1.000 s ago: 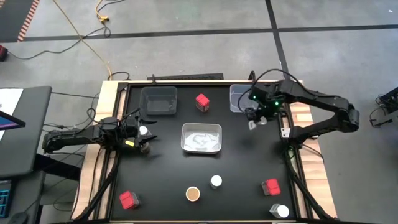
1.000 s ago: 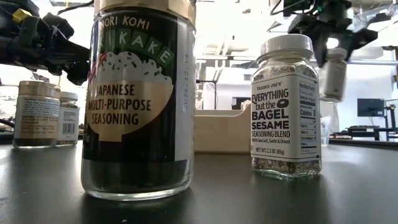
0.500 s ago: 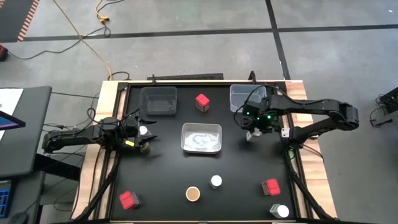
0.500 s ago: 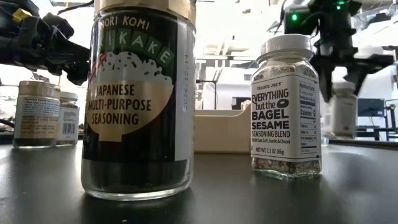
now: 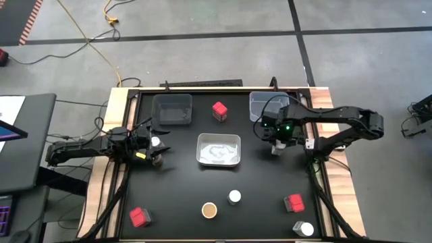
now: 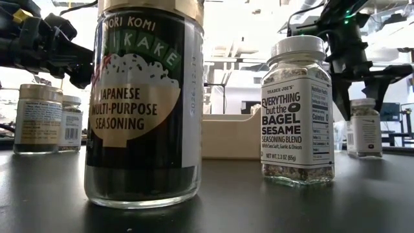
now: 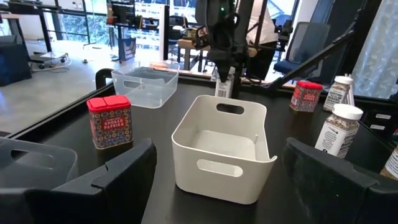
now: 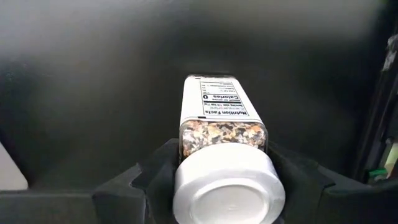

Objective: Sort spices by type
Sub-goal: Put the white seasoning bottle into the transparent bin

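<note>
Black desk (image 5: pixel 256 182). Red blocky tins (image 5: pixel 219 110), (image 5: pixel 140 217), (image 5: pixel 293 202). White-lidded jar (image 8: pixel 224 155), speckled brown-and-white contents, white label with black print. White bin (image 7: pixel 221 146). Clear trays (image 5: pixel 172 110). Brown-topped jar (image 5: pixel 209 210).

The surface (image 5: pixel 182 182) is showing as matt black, edged in pale wood. The central tub (image 7: pixel 221 149) is looking like smooth white plastic. At lower centre, a clear glass jar (image 8: pixel 225 155) is wearing a glossy white lid and a paper label.
</note>
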{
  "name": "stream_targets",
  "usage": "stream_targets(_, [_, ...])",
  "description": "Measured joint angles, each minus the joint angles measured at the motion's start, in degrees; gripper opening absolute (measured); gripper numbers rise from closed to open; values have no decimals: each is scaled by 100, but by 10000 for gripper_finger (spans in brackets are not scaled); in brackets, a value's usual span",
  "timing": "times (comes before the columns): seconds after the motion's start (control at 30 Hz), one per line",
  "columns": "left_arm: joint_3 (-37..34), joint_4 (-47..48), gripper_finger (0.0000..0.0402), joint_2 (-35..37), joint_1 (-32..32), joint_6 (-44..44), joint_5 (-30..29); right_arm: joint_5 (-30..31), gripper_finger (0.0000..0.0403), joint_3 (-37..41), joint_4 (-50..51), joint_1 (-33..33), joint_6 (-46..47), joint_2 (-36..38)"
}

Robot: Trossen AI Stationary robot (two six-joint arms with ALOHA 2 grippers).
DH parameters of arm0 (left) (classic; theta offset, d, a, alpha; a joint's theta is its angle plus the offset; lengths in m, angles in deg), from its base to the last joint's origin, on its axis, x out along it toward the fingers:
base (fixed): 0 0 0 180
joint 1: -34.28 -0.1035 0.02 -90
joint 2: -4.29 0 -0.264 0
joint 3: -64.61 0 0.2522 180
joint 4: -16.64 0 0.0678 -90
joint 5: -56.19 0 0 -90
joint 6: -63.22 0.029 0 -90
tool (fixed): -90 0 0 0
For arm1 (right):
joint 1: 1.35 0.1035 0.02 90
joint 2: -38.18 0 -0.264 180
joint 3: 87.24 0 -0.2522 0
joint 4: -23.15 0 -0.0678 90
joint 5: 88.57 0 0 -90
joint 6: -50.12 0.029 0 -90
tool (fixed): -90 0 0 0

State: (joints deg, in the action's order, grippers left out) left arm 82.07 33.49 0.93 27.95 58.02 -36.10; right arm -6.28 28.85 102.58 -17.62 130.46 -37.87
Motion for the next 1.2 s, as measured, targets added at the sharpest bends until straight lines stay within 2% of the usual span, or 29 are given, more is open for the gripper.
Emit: stream_targets(1.2, [0, 0, 334, 1, 0, 0, 0, 155, 245, 18, -198, 12, -538, 267])
